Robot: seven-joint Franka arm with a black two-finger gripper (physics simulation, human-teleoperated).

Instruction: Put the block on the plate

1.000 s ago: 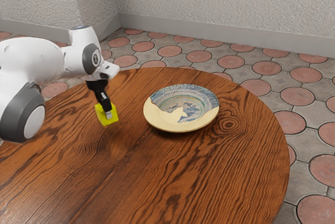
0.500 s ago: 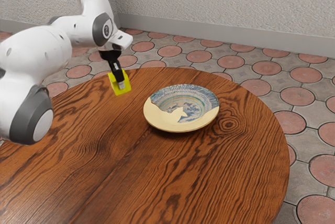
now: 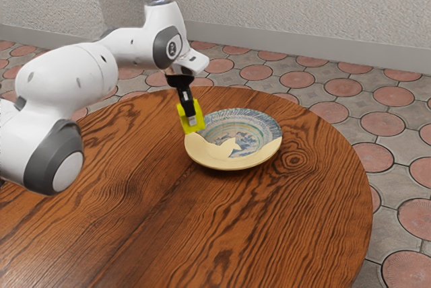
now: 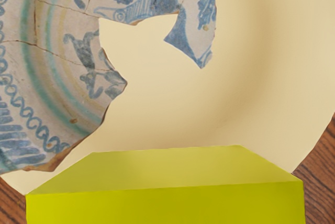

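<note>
The black gripper [image 3: 192,121] is holding the yellow-green block [image 3: 182,118], its fingers closing on the block's sides. The block is hanging in the air beneath the hand, leaning slightly in the exterior view and overlapping the plate's rim on the exterior view's left. How much room is lying between the block's underside and the plate, one cannot tell. In the wrist view the block is showing a bright flat face and a paler sloping one, with the plate spreading out beyond it.

The white arm [image 3: 64,76] is coming in from the exterior view's left and bending down at the wrist, its dark grey joint covers facing the camera.

Just beyond the block, the plate [image 3: 222,161] is resting on the table. It is wearing a plain cream surface along one part and a painted pattern over the rest, blue figures and green and yellow rings running up to a jagged edge; thin cracks are crossing the painted part.

The round wooden table [image 3: 135,214] is showing dark, wavy grain. Past it, reddish round tiles are dotting the grey floor [image 3: 387,237], and a rough pale wall [image 3: 269,5] is rising behind.
</note>
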